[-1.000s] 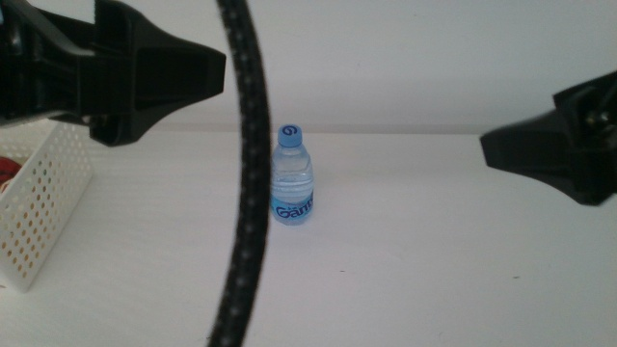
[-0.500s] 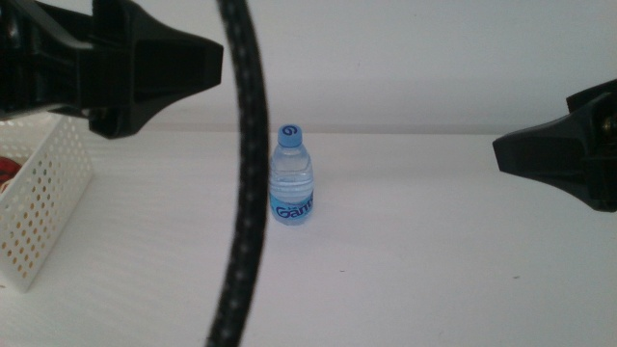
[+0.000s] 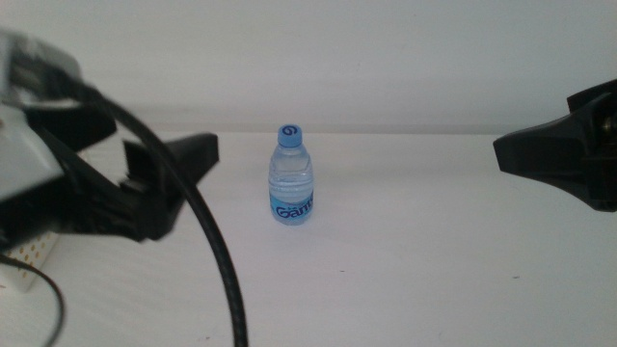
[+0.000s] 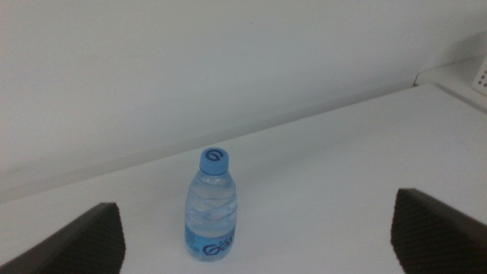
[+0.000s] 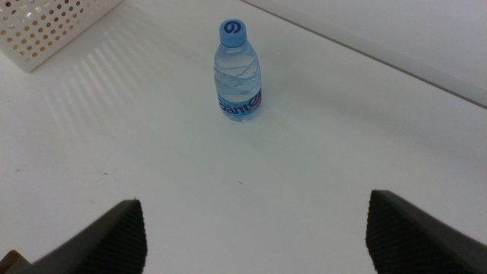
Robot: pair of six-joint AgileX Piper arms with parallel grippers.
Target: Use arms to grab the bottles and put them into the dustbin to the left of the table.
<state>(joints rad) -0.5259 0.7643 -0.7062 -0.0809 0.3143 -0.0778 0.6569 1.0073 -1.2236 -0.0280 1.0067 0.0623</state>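
- At the centre of the white surface [image 3: 405, 280] you see the small clear plastic water bottle with blue cap and blue label [image 3: 291, 175]. It stands upright and alone, touched by neither arm.
- The left gripper [image 3: 178, 164] enters the middle view from the left as a dark, blurred mass. Its tip points toward the bottle but stays apart from it. In the left wrist view its two dark fingers [image 4: 84, 240] are spread wide at the frame's lower corners, with the bottle [image 4: 211, 205] between and beyond them; they hold nothing.
- A thick black cable [image 3: 217, 260] arcs across the left arm in the middle view and hides part of it.
- The white perforated plastic dustbin [image 3: 29, 255] is almost wholly hidden behind the left arm; you see only a small perforated corner at the left edge. In the right wrist view a cut-off corner [image 5: 53, 27] shows, well apart from the bottle. Its contents cannot be seen.
- The right gripper [image 3: 554, 159] is cut off at the right edge of the middle view, well apart from the bottle. Its fingers [image 5: 114, 236] are spread wide and empty in the right wrist view.
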